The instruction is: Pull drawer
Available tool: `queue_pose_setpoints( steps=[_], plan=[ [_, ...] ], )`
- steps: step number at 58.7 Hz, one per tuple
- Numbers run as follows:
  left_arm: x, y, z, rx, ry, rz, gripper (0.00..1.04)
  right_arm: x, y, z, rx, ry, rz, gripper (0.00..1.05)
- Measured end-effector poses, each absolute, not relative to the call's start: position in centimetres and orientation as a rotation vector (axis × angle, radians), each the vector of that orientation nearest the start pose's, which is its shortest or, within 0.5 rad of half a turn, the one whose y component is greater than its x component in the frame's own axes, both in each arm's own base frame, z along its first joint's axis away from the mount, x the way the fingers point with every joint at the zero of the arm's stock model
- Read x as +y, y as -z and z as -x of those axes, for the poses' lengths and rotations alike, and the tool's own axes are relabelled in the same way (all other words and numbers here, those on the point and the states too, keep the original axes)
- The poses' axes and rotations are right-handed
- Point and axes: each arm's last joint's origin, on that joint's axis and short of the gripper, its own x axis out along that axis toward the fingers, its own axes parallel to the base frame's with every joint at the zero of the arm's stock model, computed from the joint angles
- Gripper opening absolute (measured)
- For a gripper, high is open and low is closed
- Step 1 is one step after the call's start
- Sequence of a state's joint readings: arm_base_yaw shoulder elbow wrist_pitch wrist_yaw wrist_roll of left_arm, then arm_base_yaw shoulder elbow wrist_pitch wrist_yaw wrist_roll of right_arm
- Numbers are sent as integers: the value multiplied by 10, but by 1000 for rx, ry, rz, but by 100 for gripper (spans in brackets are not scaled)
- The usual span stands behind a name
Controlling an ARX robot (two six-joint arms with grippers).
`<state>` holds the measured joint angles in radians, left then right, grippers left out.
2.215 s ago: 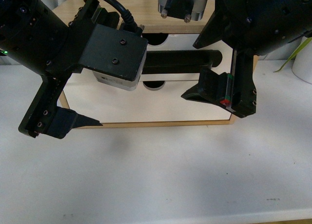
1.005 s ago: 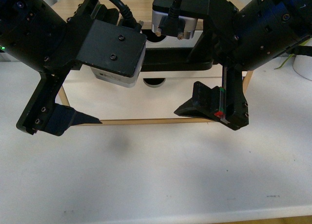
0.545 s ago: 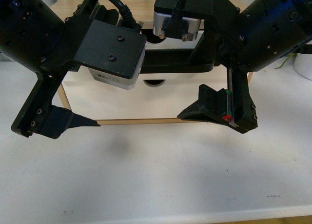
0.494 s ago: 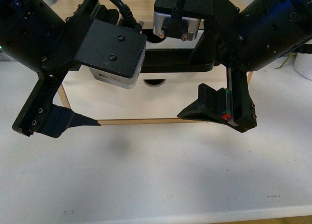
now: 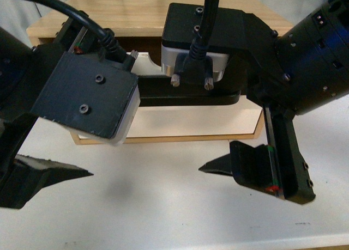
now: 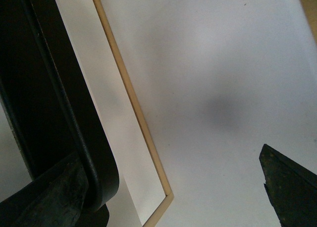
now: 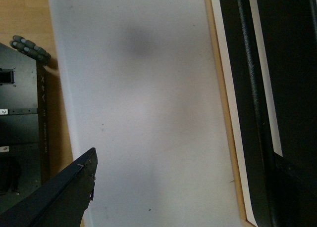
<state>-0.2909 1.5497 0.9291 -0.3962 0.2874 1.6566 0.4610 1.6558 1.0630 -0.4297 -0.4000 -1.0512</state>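
The drawer (image 5: 196, 122) shows its white front under a wooden cabinet top, with its long black bar handle (image 5: 185, 95) across it. My left gripper (image 5: 109, 138) is open at the handle's left end: one finger (image 6: 49, 197) lies against the bar (image 6: 74, 113), the other finger (image 6: 287, 187) hangs over the white table. My right gripper (image 5: 218, 133) is open at the handle's right end. Its one finger (image 7: 54, 197) is over the table, the other (image 7: 297, 187) is beside the bar (image 7: 247, 88). Nothing is gripped.
The white table (image 5: 163, 206) runs from the cabinet's light wooden bottom edge (image 5: 180, 137) to the near edge. The wooden cabinet top (image 5: 147, 5) fills the back. In the right wrist view, dark metal equipment (image 7: 20, 113) stands past the table's edge.
Both arms have come lower in the picture and nearer the camera. The black handle sits lower than before, and more of the wooden cabinet top shows above it. Both grippers stayed open.
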Motion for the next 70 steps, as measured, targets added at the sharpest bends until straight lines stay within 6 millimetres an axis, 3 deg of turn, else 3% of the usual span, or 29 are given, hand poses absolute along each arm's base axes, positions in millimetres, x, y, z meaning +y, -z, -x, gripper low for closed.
queue_pose_setpoints(
  steps=[21,29,43,58,70],
  plan=[
    [-91,-193,-267,325,1247,-1441,99,157,-199,-274,530,-1273,929,96],
    [-93,-196,-262,285,1252,-1393,98,156,-199,-274,501,-1270,852,96],
    [-95,-219,-254,159,1222,-1329,98,145,-228,-270,407,-1216,794,96],
    [-90,-253,-244,-6,1138,-1235,98,120,-263,-269,242,-1045,772,96],
    [-64,-276,-242,-174,824,-1057,98,86,-283,-256,69,-781,695,96]
  ],
)
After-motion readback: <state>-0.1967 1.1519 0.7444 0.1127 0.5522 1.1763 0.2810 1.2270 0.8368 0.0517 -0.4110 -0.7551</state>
